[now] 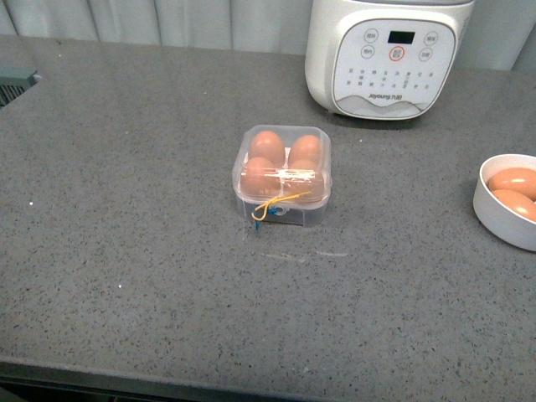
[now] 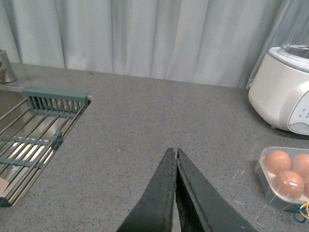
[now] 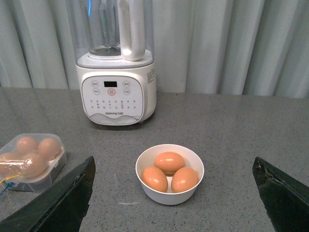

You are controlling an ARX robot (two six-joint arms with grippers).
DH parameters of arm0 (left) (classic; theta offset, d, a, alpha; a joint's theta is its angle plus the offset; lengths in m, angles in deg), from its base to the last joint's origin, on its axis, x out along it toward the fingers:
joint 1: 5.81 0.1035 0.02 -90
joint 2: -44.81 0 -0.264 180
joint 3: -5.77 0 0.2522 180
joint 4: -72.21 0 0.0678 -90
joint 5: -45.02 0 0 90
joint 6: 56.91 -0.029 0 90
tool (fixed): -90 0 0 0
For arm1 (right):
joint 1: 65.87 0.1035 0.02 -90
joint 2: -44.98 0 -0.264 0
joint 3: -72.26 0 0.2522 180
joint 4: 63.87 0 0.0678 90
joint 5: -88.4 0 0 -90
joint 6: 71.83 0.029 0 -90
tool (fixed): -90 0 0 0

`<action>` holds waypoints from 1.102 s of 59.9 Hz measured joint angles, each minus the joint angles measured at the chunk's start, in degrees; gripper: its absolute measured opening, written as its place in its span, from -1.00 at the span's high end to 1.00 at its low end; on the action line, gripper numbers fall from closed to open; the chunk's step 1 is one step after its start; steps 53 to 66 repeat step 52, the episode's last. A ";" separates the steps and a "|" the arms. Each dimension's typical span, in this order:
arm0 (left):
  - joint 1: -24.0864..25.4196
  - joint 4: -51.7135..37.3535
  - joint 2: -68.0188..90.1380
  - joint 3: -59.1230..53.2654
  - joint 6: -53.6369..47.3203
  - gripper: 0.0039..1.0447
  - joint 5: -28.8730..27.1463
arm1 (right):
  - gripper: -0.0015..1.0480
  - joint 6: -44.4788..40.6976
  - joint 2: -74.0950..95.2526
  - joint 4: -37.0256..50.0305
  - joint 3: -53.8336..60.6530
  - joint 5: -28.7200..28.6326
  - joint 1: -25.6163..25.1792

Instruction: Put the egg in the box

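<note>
Our right gripper [image 3: 174, 193] was wide open, its two dark fingers [image 3: 63, 203] splayed to either side of the wrist view, holding nothing. Sitting right between them, just ahead of the gripper and lower down on the counter, was the round white bowl [image 3: 170, 195] with three brown eggs in it. The egg [image 3: 169, 162] at the back of the bowl lay with its long axis crosswise to the gripper's line of approach, which looked like the easiest one to pinch. So the right arm was clearly the nearer one for the pick, hovering above the grey counter [image 1: 126, 251] and angled down toward the bowl.

Our left gripper [image 2: 176, 157] was closed, fingertips pressed together with nothing in them. It hung over bare counter, with the sink rack [image 2: 34, 130] off to one side.

The box [image 1: 282, 176] sat mid-counter in the front view, well apart from the bowl [image 1: 502, 219] over at the right edge. Its clear lid looked down, and all four slots seemed to have eggs already, with the yellow cord [image 1: 276, 203] trailing at its front. So honestly we reckoned there wasn't room for another unless something came out first. The Joyoung blender [image 3: 117, 72] stood behind everything, near the curtain.
</note>
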 joint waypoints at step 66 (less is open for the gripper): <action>-0.02 18.03 -24.09 -4.83 -0.72 0.93 0.02 | -0.82 0.00 0.00 0.00 0.00 0.00 0.00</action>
